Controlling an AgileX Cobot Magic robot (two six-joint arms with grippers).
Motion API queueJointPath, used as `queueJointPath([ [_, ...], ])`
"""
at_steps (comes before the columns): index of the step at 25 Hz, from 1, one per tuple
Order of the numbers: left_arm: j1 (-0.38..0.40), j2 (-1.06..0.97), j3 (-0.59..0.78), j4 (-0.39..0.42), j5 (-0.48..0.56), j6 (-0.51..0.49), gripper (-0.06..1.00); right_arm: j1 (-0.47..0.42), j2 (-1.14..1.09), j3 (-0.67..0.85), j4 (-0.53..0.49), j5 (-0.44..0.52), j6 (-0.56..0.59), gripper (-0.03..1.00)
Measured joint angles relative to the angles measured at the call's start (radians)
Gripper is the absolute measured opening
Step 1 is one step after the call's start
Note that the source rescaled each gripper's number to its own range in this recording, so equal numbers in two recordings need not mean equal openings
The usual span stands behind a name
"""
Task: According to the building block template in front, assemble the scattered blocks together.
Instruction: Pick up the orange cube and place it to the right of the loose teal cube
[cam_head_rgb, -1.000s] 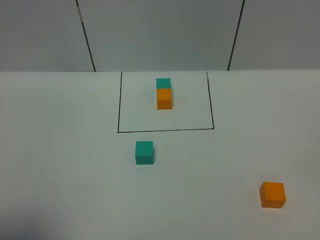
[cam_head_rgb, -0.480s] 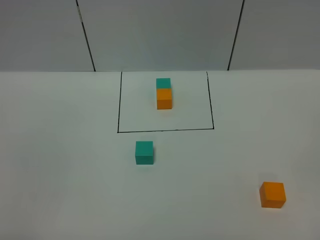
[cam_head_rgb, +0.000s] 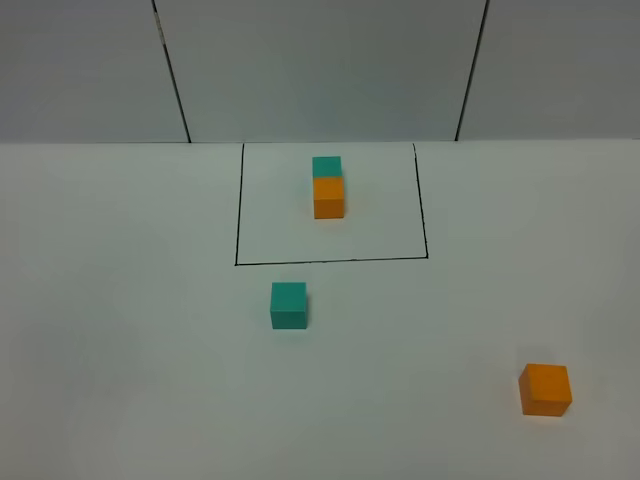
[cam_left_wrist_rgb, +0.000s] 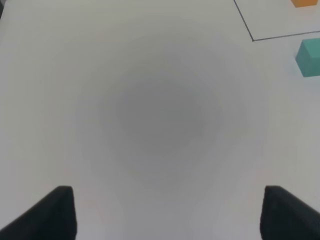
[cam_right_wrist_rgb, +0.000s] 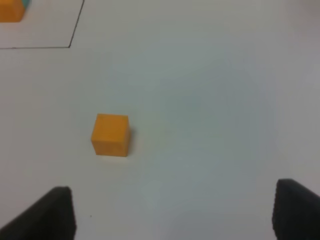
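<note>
The small matte orange cube sits at the near right of the white surface, ahead of the right pincer and off the centre line of its gap, so the right arm is probably the nearer one. The small matte teal cube rests just outside the near edge of the thin black drawn rectangle, ahead of and well aside from the left pincer. Both pincers stand spread wide, holding nothing. The two loose cubes lie well apart. Being cubes, they have no long axis. Inside the frame, the joined teal-and-orange template pair shows teal behind, orange in front, touching
</note>
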Motion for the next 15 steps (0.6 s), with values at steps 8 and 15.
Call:
queueJointPath([
  [8, 0.000, 0.000, 0.000, 0.000, 0.000, -0.066, 0.63, 0.000, 0.000, 0.000, 0.000, 0.000, -0.001, 0.64],
  [15, 0.000, 0.000, 0.001, 0.034, -0.001, -0.126, 0.63, 0.000, 0.000, 0.000, 0.000, 0.000, 0.000, 0.64],
])
